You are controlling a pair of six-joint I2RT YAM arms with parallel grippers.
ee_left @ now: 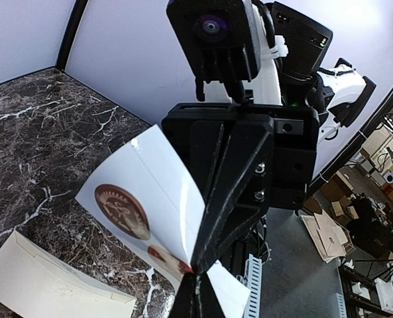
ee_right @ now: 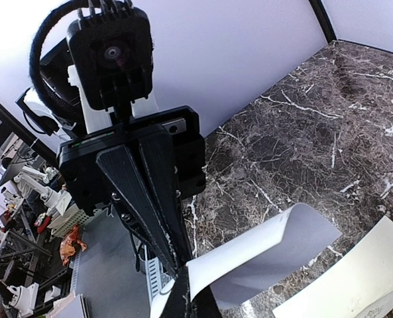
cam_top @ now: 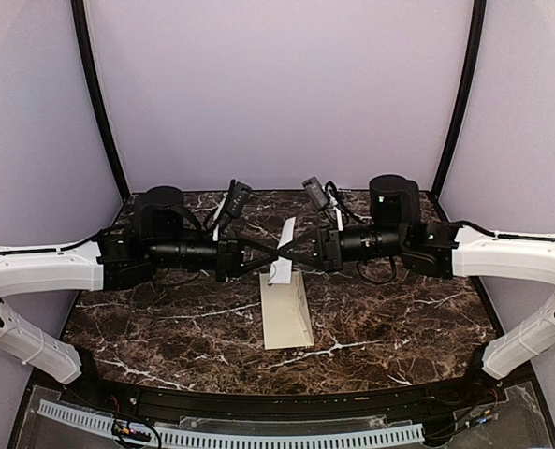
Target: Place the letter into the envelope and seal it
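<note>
Top view, mid-frame: left gripper (cam_top: 266, 251) and right gripper (cam_top: 296, 250) meet tip to tip, both pinching a curled white sheet (cam_top: 282, 271) with a round brown seal (ee_left: 122, 211), above the cream envelope (cam_top: 286, 313) flat on the marble table (cam_top: 165, 327), just below centre.

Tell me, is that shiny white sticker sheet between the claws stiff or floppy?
Probably floppy: the shiny white sticker sheet bows away from where the left claw and right claw pinch it. Likely light, held aloft by one edge. Its gloss hints it could slip.
</note>
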